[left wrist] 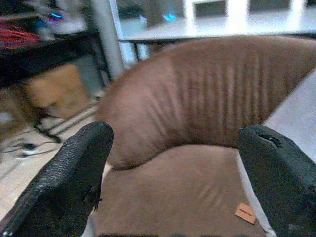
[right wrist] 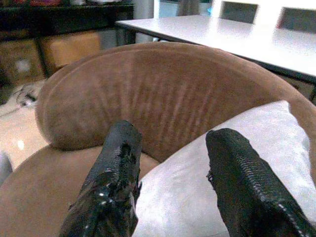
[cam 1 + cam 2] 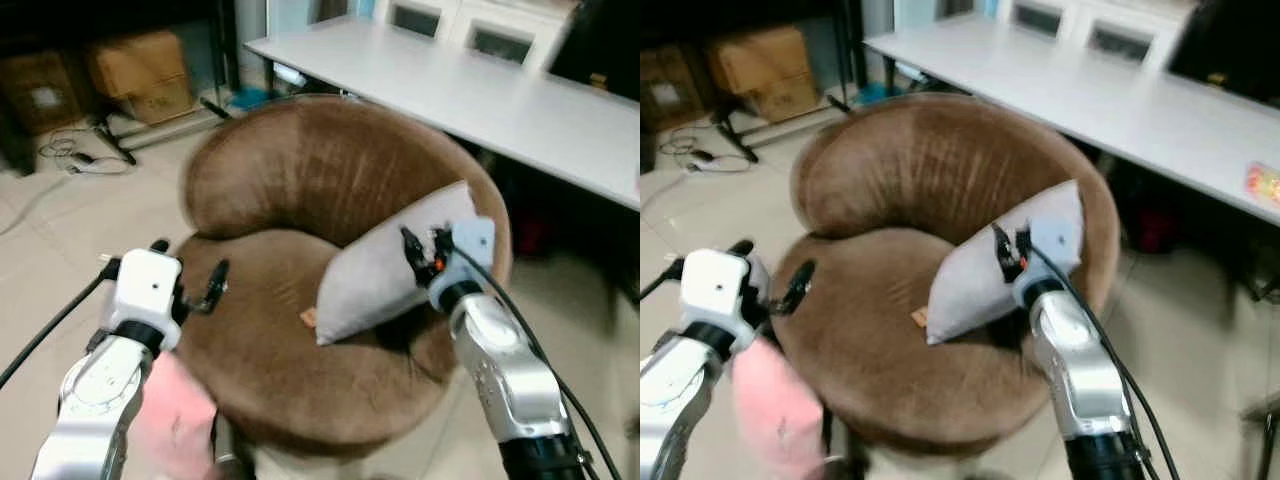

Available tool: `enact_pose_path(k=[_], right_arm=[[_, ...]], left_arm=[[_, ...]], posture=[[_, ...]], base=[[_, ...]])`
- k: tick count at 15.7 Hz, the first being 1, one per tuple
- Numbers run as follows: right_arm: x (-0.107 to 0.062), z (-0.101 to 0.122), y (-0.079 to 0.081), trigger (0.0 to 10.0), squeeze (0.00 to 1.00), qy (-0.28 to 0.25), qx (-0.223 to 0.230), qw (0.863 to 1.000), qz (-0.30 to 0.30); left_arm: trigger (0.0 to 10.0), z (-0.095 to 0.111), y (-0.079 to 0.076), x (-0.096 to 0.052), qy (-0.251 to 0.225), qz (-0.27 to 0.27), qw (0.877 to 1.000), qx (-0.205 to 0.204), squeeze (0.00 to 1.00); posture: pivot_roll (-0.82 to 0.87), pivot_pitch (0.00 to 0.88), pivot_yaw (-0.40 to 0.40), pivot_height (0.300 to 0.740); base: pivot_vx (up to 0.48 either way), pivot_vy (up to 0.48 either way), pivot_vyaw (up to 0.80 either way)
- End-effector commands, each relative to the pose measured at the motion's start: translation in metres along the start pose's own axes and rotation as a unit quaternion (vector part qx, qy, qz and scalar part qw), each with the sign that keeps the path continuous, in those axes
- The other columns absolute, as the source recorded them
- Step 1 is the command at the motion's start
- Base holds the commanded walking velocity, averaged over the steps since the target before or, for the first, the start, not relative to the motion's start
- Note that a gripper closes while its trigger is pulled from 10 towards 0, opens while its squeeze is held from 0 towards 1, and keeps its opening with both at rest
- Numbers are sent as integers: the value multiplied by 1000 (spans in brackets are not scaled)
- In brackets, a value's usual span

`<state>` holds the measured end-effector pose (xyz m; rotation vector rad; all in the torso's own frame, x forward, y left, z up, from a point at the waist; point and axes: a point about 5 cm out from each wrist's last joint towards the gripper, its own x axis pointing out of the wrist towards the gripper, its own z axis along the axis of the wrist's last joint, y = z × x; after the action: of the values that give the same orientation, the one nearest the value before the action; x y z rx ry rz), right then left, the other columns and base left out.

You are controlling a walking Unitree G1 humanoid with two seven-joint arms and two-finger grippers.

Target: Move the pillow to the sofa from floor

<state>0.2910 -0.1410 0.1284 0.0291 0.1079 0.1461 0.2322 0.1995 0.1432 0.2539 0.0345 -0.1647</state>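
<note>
A grey pillow (image 3: 385, 265) leans on the right side of the round brown sofa chair (image 3: 300, 180), resting on its seat against the backrest. An orange tag (image 3: 309, 317) sticks out at the pillow's lower corner. My right gripper (image 3: 420, 250) hovers well short of the pillow, open, with nothing between its fingers (image 2: 118, 163). My left gripper (image 3: 185, 275) is open at the seat's left front edge, its fingers (image 1: 74, 168) spread wide toward the backrest.
A long white table (image 3: 480, 90) runs behind the chair on the right. Cardboard boxes (image 3: 140, 75) and cables (image 3: 75, 155) lie on the tiled floor at the back left. Something pink (image 3: 775, 410) shows below my left arm by the chair's front.
</note>
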Motion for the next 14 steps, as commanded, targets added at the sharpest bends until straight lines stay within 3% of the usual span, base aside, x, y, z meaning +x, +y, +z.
enact_pose_path(k=[1, 4, 7, 14], right_arm=[[-1, 0, 0, 10000, 0, 10, -7, 1000, -3], [0, 0, -2, 10000, 0, 28, -10, 1000, 3], [-1, -3, -3, 10000, 0, 47, -17, 999, -4], [8, -6, 5, 10000, 0, 52, -16, 999, 2]], left_arm=[[10000, -6, -2, -3, 15, 2, 1000, 3, 0], [10000, -8, -4, -4, 13, 21, 1000, -8, 0], [10000, -12, -2, -8, 22, 38, 999, -16, 0], [10000, -7, 5, 9, 10, 51, 998, -17, 0]], posture=[[-17, 0, -53, 740], [-12, 0, -70, 740], [-13, 0, -87, 740], [-10, 0, -67, 740]], base=[[0, 0, 0], [0, 0, 0], [0, 299, 0], [0, 402, 0]])
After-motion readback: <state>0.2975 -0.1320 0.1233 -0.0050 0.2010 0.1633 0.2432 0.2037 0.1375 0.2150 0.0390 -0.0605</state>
